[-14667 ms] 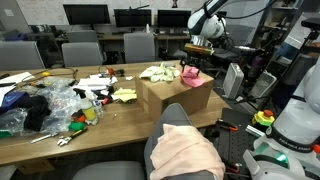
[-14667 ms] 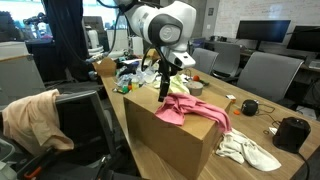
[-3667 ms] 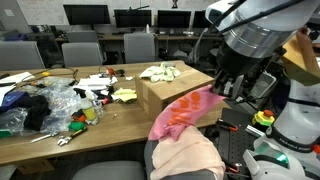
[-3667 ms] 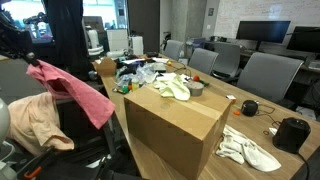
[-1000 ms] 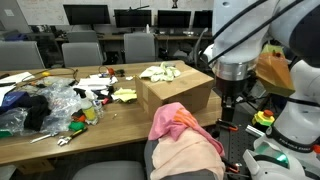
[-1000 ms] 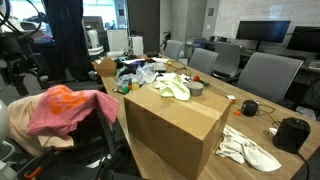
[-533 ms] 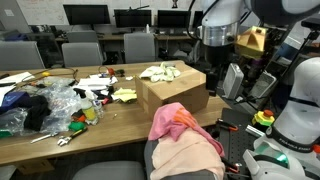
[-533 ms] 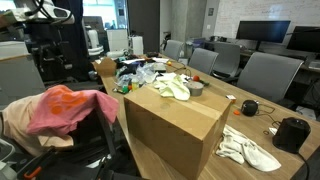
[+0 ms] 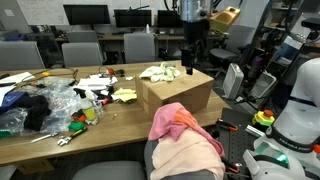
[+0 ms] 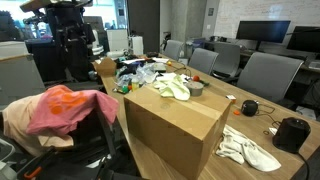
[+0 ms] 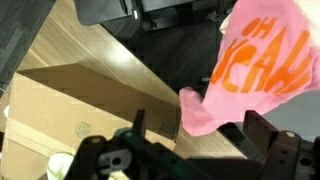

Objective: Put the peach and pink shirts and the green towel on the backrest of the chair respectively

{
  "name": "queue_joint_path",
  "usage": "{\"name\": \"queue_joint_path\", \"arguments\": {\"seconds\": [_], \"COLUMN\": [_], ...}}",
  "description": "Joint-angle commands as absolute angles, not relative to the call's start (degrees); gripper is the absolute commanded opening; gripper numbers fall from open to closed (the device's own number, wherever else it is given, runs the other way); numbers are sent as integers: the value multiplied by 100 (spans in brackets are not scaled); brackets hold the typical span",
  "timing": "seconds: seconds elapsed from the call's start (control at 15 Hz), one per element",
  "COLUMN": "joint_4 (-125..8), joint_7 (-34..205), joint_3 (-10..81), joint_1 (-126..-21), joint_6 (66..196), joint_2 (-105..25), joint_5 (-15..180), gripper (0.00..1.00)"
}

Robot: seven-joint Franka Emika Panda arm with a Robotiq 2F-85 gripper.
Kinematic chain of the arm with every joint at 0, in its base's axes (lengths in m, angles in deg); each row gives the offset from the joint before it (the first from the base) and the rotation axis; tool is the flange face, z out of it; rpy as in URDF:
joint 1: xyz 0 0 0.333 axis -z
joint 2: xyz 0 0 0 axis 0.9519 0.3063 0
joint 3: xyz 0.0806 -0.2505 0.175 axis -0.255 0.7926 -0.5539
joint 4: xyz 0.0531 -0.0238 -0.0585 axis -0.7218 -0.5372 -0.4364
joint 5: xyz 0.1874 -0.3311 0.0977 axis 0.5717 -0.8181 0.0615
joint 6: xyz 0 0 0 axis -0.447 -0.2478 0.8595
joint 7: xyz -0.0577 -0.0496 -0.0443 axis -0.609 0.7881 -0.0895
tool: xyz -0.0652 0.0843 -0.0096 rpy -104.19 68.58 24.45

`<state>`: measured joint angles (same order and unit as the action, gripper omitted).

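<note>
Pink cloth with orange lettering catches the eye: the pink shirt (image 9: 177, 119) lies draped over the top of the backrest of the chair (image 9: 151, 152). It sits on top of the larger peach shirt (image 9: 193, 156), which hangs down below it. Both exterior views show this pile, and in one of them the peach shirt pokes out to the side from under the pink one.

Away from the chair, the green towel (image 9: 160, 72) lies crumpled on top of the cardboard box (image 9: 178, 96). The box stands on the wooden table (image 9: 100, 125).

The gripper (image 9: 191, 64) hangs beside the box, on the chair's side, with its fingers pointing down. It is near the towel but apart from it. In the wrist view its two dark fingers (image 11: 284, 150) stand as wide apart as they go. Nothing lies between them, so the claw is open and empty. That same view looks down on the box's flat top and sharp edge, with the pink shirt and its lettering off to the upper right.

Further along the table sits a heap of clear plastic bags (image 9: 50, 105), with odds and ends mixed in. A small yellow flat item (image 9: 125, 96) lies between that heap and the box. In an exterior view a white cloth (image 10: 250, 150) lies rumpled on the table at the foot of the box.
</note>
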<state>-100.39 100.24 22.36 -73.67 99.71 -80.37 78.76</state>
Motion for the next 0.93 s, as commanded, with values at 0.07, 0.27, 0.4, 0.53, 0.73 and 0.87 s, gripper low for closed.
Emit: {"name": "queue_joint_path", "arguments": {"seconds": [0.07,0.27,0.4,0.53,0.73,0.87], "joint_4": [-8623,-7945,-7573,-7248,-6837,-6626], "joint_7": [9877,9763,9698,9647,9534,9487], "joint_3": [2389,2591,2737,2878,3076,3197], "joint_1": [-7238,-7222,-7211,-7192,-7136,-7068], "joint_6": [9868,9770,9647,9491,9162,8930], "joint_2": [-6852,-6326,-6043,-5792,-5498,-5345], "joint_5": [7677,7833,7985,8186,8584,8836], "gripper": [100,100,100,100,100,100]}}
